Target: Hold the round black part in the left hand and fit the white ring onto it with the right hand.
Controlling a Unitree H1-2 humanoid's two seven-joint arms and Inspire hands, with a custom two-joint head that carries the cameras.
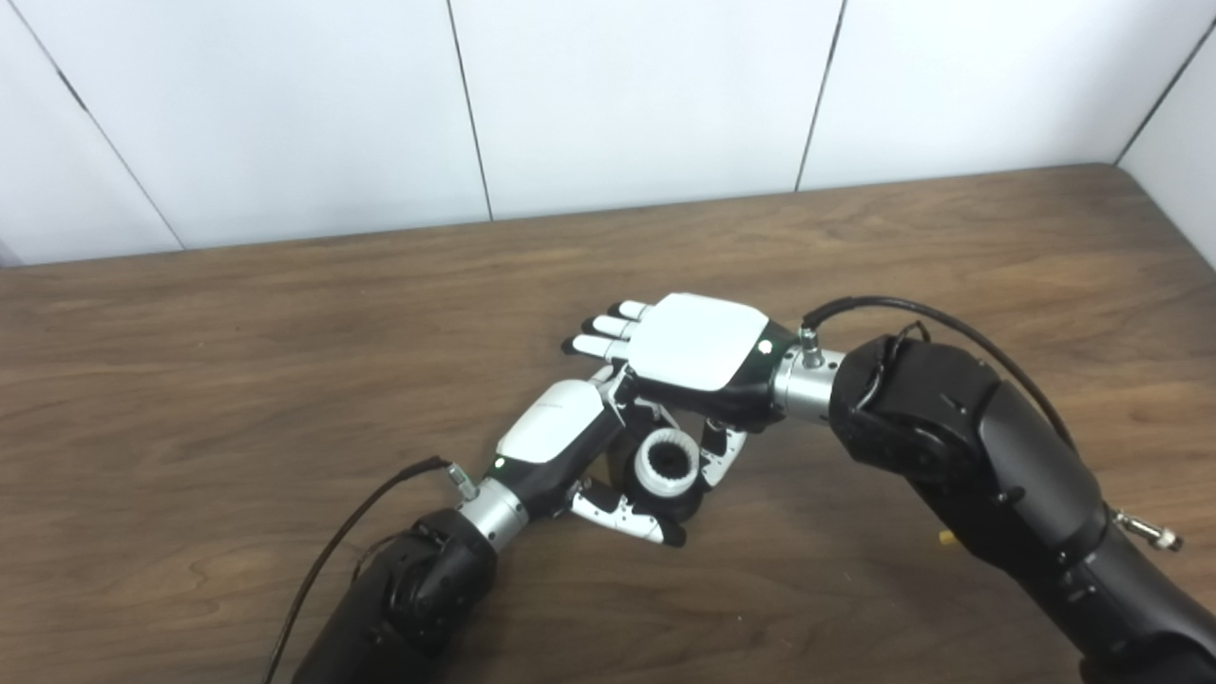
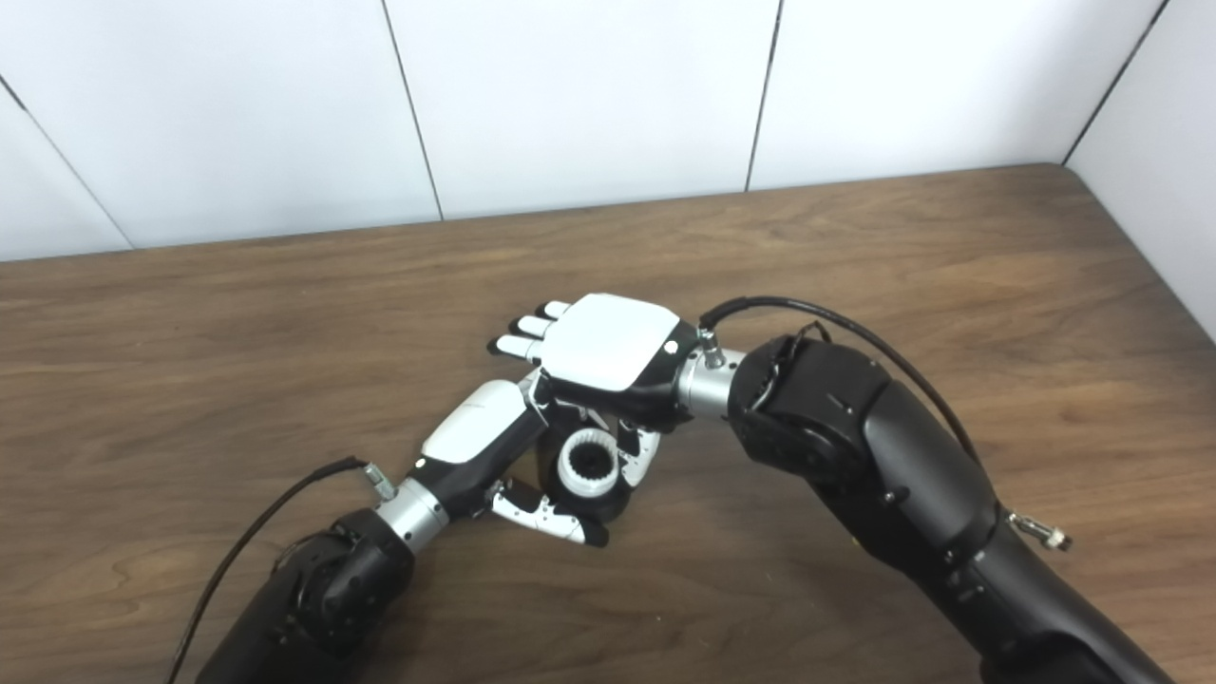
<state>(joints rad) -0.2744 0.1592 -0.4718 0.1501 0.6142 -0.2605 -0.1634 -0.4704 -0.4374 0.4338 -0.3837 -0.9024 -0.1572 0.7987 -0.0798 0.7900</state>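
My left hand [image 1: 556, 427] is shut on the round black part [image 1: 676, 508] and holds it at the middle of the table, with its thumb curled under the front. The white toothed ring [image 1: 667, 463] sits on top of the black part, opening upward. My right hand [image 1: 698, 342] is palm down just above and behind the ring. Its fingers [image 1: 608, 328] are stretched out flat to the left and its thumb hangs down beside the ring's right edge. It grips nothing. The ring also shows in the right eye view [image 2: 587, 464].
The wooden table [image 1: 237, 380] runs to a white panelled wall [image 1: 627, 95] at the back and a side wall at the far right. Black cables loop from both wrists.
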